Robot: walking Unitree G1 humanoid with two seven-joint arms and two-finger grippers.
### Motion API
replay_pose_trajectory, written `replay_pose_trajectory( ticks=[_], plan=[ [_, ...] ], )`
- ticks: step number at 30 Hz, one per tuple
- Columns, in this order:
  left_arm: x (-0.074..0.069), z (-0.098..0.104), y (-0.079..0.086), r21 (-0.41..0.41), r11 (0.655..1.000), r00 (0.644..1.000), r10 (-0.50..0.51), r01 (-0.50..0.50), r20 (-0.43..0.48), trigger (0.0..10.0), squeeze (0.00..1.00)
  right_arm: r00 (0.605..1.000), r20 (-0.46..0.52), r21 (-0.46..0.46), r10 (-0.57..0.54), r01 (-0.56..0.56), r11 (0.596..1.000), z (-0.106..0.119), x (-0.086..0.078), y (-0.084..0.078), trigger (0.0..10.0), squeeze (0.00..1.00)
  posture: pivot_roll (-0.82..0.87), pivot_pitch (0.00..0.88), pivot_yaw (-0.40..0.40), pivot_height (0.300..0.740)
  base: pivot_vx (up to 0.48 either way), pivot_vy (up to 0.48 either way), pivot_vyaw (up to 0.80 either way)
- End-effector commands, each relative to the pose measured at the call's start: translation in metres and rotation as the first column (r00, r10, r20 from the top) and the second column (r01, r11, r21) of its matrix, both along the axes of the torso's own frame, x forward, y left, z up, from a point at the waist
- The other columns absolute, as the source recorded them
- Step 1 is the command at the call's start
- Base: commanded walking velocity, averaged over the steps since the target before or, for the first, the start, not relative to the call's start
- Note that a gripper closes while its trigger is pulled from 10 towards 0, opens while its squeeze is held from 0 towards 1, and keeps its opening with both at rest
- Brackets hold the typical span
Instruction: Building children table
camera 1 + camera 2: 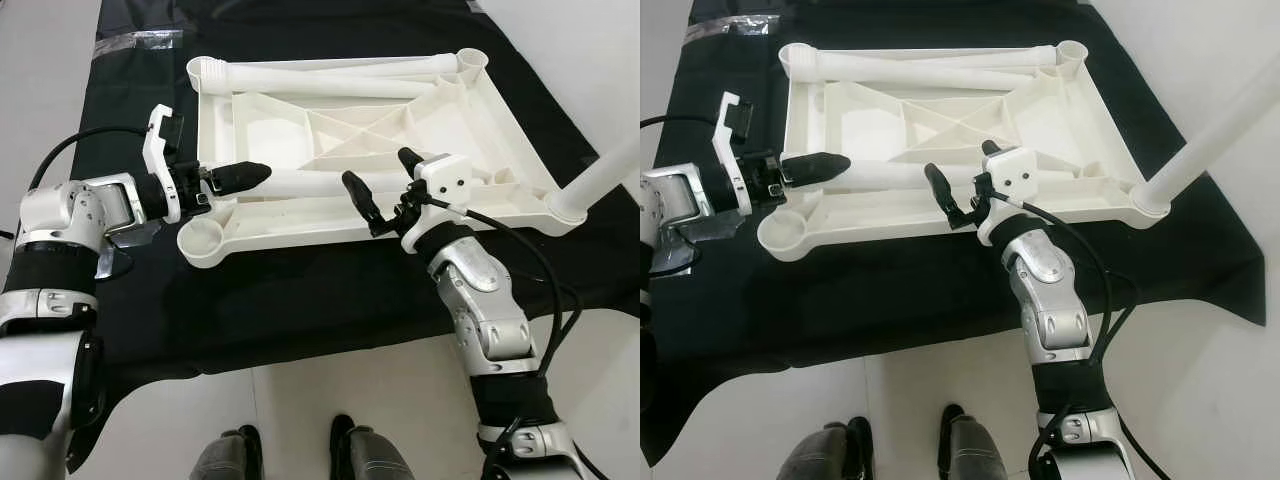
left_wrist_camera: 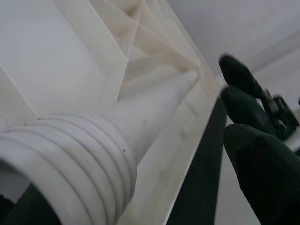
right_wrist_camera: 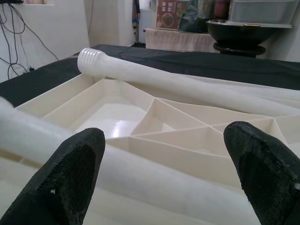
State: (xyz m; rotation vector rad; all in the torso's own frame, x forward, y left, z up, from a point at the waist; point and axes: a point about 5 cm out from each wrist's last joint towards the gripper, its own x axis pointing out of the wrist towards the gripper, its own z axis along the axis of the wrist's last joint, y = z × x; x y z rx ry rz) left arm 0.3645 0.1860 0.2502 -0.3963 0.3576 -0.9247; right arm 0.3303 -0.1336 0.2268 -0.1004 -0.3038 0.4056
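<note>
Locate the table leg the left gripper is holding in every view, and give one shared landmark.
Left eye view: leg lies across the tabletop's near half, left gripper on its left end.
Right eye view: same leg, centre-left.
Left wrist view: threaded end close up.
Right wrist view: blurred leg running behind the fingers.
Landmark: upturned ribbed tabletop.

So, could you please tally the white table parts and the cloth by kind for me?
Table top: 1
Table legs: 4
Black cloth: 1
Total: 6
</note>
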Motion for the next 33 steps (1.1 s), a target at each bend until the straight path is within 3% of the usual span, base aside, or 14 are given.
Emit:
replay_pose_trajectory(
  ticks=[1,4,5,6,24,29,30,33],
  plan=[
    [-0.005,-0.017,-0.009,0.037,0.997,0.993,-0.071,0.075,-0.094,10.0,0.0,1.0,0.003,0.012,-0.004,0.004,1.0,0.002,-0.002,-0.002,10.0,0.0,-0.06,0.264,-0.051,0.74,0.0,0.0,0.0],
    [-0.004,-0.019,-0.01,0.048,0.995,0.991,-0.083,0.088,-0.109,10.0,0.0,1.0,0.004,0.013,-0.004,0.004,1.0,0.002,-0.002,-0.001,10.0,0.0,-0.06,0.264,-0.049,0.74,0.0,0.0,0.0],
    [-0.004,-0.02,-0.011,0.052,0.994,0.988,-0.092,0.099,-0.121,5.5,0.0,1.0,0.004,0.015,-0.005,0.005,1.0,0.003,-0.002,-0.001,10.0,0.0,-0.06,0.264,-0.048,0.74,0.0,0.0,0.0],
    [-0.002,-0.021,-0.011,0.059,0.993,0.987,-0.092,0.1,-0.131,0.0,0.0,1.0,0.004,0.018,-0.005,0.005,1.0,0.003,-0.002,0.0,10.0,0.0,-0.06,0.263,-0.044,0.74,0.0,0.0,0.0],
    [-0.006,-0.029,-0.004,0.09,0.991,0.981,-0.087,0.104,-0.174,0.0,0.0,1.0,0.01,0.029,-0.024,0.023,0.999,0.005,0.0,-0.002,10.0,0.0,-0.06,0.255,-0.048,0.74,0.0,0.0,0.0],
    [-0.007,-0.017,-0.003,0.083,0.993,0.99,-0.078,0.088,-0.117,0.0,0.0,1.0,0.011,0.035,-0.029,0.029,0.999,0.005,0.001,-0.002,10.0,0.0,-0.06,0.255,-0.045,0.74,0.0,0.0,0.0],
    [-0.01,0.002,-0.004,0.062,0.994,0.995,-0.085,0.089,-0.058,0.0,0.0,0.999,0.013,0.038,-0.034,0.033,0.999,0.006,0.001,-0.003,10.0,0.0,-0.05,0.254,-0.047,0.74,0.0,0.0,0.0],
    [-0.012,0.01,-0.003,0.058,0.994,0.996,-0.089,0.09,-0.026,0.0,0.0,0.999,0.013,0.04,-0.036,0.036,0.999,0.006,0.002,-0.004,10.0,0.0,-0.05,0.253,-0.049,0.74,0.0,0.0,0.0]
  ],
)
